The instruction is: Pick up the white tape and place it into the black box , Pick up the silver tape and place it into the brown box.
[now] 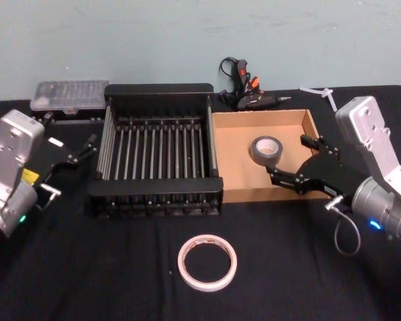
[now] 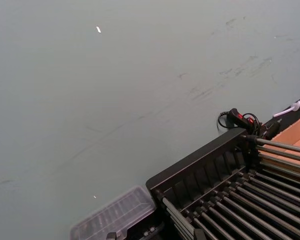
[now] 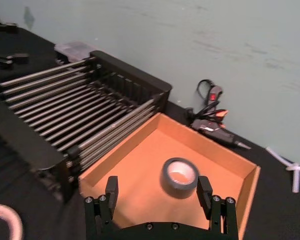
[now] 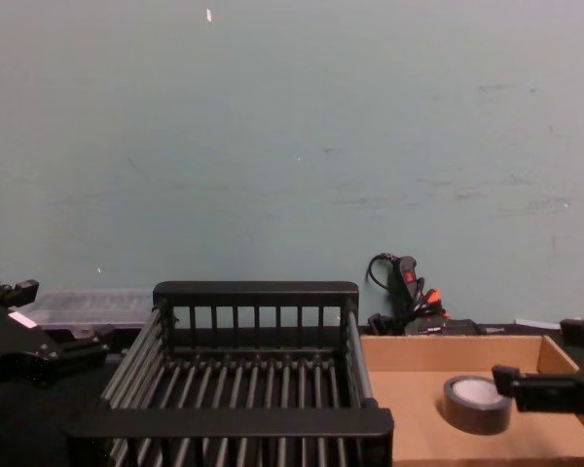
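1. Black box (image 1: 156,93) is sitting mid-desk (image 1: 87,267), touching the brown box (image 1: 230,157) on its right.
2. Right gripper (image 1: 291,159) is hovering over the brown box, fingers (image 3: 111,187) spread, released.
3. Left gripper (image 1: 87,148) is idling left of the black box; finger state: open.
4. White tape (image 1: 207,262) is lying flat on the desk, in front of the boxes.
5. Silver tape (image 1: 266,150) is lying inside the brown box.

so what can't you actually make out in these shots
- White tape: in the right wrist view the picture's lower left corner cuts it to a blurred arc; the red print on its core is too small to read in the head view.
- Silver tape: in the chest view the right end effector finger overlaps its right edge.
- Left end effector: fingertips merge with the dark cloth.
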You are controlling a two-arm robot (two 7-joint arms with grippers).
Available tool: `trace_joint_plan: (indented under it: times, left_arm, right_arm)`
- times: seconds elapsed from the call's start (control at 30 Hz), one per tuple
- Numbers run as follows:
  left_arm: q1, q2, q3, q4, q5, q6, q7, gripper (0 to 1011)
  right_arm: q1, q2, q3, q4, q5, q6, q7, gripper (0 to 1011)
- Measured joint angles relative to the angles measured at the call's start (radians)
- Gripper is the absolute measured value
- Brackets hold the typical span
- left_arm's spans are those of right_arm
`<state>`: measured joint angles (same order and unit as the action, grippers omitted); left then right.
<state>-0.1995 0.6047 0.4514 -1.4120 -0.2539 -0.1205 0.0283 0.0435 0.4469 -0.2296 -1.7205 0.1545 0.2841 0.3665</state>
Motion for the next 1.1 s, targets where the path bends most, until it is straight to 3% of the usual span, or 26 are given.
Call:
trace_joint_plan:
  times: [0.27,0.5,0.83,1.1]
  left_arm:
    - [0.000,0.000,0.000,0.000,0.000,0.000,0.000,1001]
    - [0.000,0.000,0.000,0.000,0.000,0.000,0.000,1001]
    - [0.000,0.000,0.000,0.000,0.000,0.000,0.000,1001]
    - [0.000,0.000,0.000,0.000,0.000,0.000,0.000,1001]
  right_arm:
    - [-0.037,0.029,-0.020,-0.067,0.030,0.083,0.020,1002]
    - [-0.056,0.052,-0.046,-0.106,0.068,0.194,0.032,1002]
    - [-0.049,0.059,-0.087,-0.108,0.102,0.261,0.045,1002]
    - [-0.009,0.062,-0.150,-0.092,0.106,0.298,0.057,1002]
